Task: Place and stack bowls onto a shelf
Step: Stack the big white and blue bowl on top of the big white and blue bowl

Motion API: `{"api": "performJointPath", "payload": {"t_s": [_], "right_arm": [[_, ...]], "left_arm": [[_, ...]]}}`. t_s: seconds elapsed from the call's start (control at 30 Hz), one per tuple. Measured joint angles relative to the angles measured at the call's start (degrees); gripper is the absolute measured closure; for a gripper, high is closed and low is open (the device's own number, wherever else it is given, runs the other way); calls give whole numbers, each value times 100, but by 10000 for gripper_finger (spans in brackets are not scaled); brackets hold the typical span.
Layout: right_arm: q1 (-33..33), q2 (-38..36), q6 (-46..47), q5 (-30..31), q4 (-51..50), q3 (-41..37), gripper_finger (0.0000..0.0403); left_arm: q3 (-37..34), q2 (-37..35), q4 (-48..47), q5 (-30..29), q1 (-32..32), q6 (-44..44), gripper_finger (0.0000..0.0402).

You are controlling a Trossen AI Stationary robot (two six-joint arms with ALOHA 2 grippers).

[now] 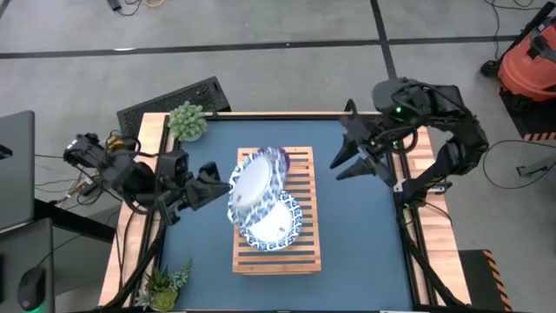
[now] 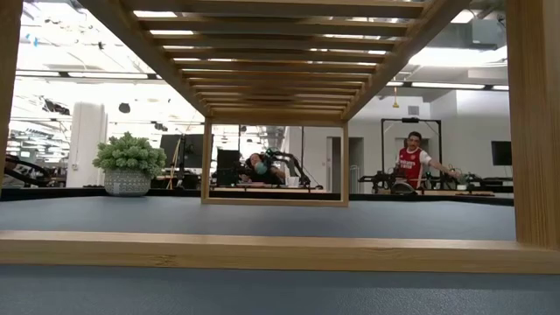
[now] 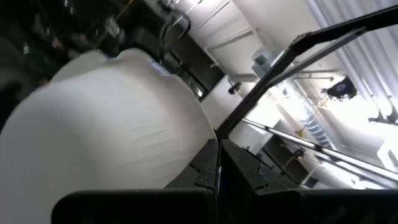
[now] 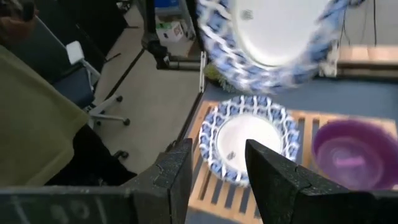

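A white dish with a blue patterned rim [image 1: 254, 184] is held tilted in the air above the slatted light-wood shelf [image 1: 306, 248] by the left gripper [image 1: 219, 182], whose fingers are closed on the dish's edge at the shelf's left side. In the left wrist view the pale underside of this dish [image 3: 106, 137] fills the lower left of the frame. 1 second patterned dish [image 1: 276, 224] is seen lying flat on the shelf, just below the held one; a purple bowl [image 4: 356, 154] is seen beside it in the right wrist view. The right gripper [image 1: 346, 156] hovers over the table to the right of the shelf, fingers spread, empty.

Risk, as judged: the dish is gripped by its rim only and steeply tilted, so it could slip, or be released off-centre and slide off the lower dish.
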Motion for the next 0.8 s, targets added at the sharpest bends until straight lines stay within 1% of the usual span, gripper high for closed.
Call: {"api": "performJointPath", "payload": {"t_s": [0.1, 0.17, 0.27, 0.37, 0.53, 0.6, 0.8], "right_arm": [[115, -19, 208, 31, -331, -4, 230], [216, -27, 343, 61, -465, 2, 230], [425, -64, 501, 392, -679, 0, 230], [653, -66, 643, 721, -682, 0, 230], [992, -66, 1253, 1002, -566, 0, 230], [1153, -66, 1422, 1106, -421, 0, 230], [1497, -66, 1500, 1563, -139, 0, 230]], "left_arm": [[0, 35, -184, 91, -23, -516, 401], [0, 33, -351, 102, -21, -660, 401], [0, 33, -529, 205, -18, -824, 401], [0, 31, -622, 361, -18, -977, 401], [0, -68, -754, 531, -18, -930, 401], [0, -180, -987, 531, -16, -859, 401], [-2, -744, -1857, 535, 106, -826, 401]]}}
